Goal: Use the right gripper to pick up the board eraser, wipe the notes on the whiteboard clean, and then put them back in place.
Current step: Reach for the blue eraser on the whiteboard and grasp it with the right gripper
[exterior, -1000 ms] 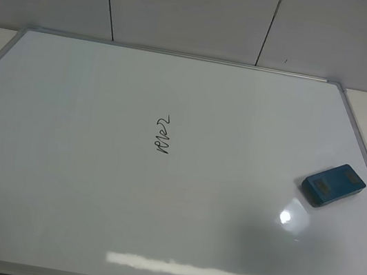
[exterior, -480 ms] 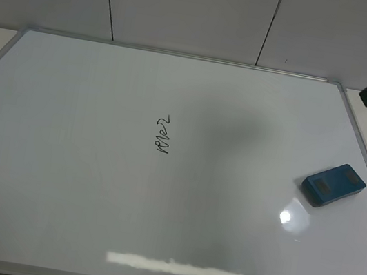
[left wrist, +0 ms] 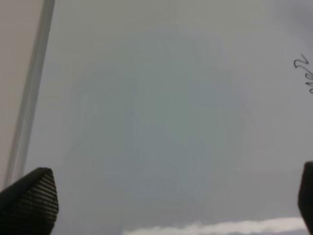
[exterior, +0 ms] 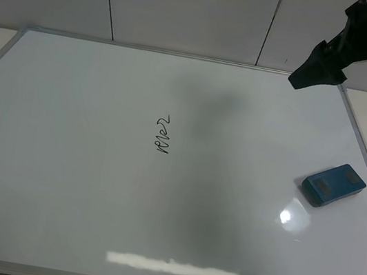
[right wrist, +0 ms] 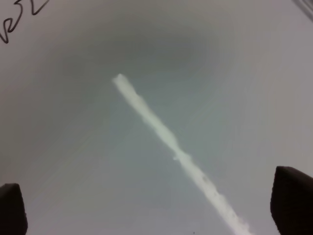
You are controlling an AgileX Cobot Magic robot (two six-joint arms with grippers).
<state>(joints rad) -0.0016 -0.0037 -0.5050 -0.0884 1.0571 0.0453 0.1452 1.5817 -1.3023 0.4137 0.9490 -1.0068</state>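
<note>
The whiteboard (exterior: 61, 160) lies flat and fills most of the overhead view. The right gripper (exterior: 309, 78) hangs over its far right corner, touching nothing, its jaws spread wide and empty in the right wrist view. The board eraser (exterior: 334, 184) lies well apart from it, nearer the front and slightly to its right, beside the board's right frame. Its long axis runs diagonally, the far end turned toward that frame. The notes (exterior: 162, 136) sit far to the gripper's left, the line running front to back. The left gripper (left wrist: 166, 200) is also released.
</note>
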